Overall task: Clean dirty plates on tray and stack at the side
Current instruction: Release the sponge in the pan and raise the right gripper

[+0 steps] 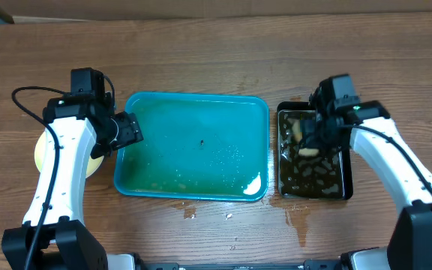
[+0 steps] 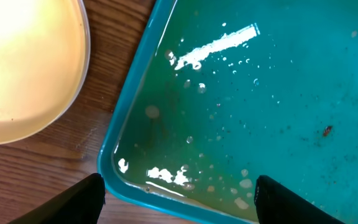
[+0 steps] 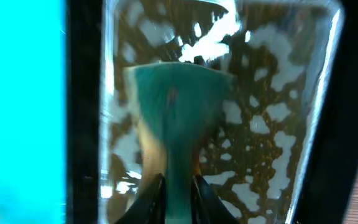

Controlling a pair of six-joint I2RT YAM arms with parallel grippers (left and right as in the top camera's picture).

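The teal tray lies mid-table, wet, with a film of greenish water and crumbs and no plates on it; it also fills the left wrist view. A pale plate lies on the table left of the tray, partly under my left arm, and has a few dark specks on it in the left wrist view. I cannot tell whether other plates lie beneath it. My left gripper is open and empty over the tray's left rim. My right gripper is shut on a teal and yellow sponge over the black pan.
A black pan of dark foamy liquid stands right of the tray, its rim close to the tray's edge. Water drops lie on the wooden table in front of the tray and pan.
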